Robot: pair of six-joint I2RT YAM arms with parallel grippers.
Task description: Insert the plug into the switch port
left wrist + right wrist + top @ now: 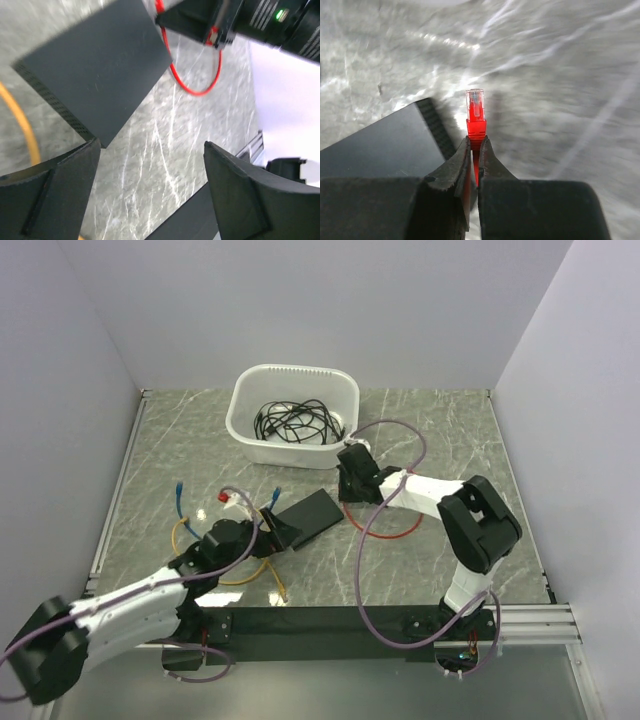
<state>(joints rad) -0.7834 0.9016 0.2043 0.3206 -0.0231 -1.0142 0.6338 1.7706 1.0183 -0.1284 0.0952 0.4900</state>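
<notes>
The switch (pixel 310 515) is a flat matte-black box lying on the marble table, between my two grippers. My left gripper (pixel 275 535) sits at its near left corner. In the left wrist view this gripper (pixel 152 150) is open, with only table between its fingers (pixel 55 195), and the switch (pixel 100 65) lies just beyond the left fingertip. My right gripper (pixel 350 485) hovers at the switch's far right end. It is shut (pixel 475 142) on a red plug (pixel 475 112) with a clear tip, which points past the edge of the switch (pixel 380 150). The ports are not visible.
A white tub (pixel 293 415) of black cables stands at the back. The red cable (pixel 390 530) loops on the table right of the switch. An orange cable (pixel 185 535) and blue-tipped plugs (pixel 178 487) lie to the left. White walls enclose the table.
</notes>
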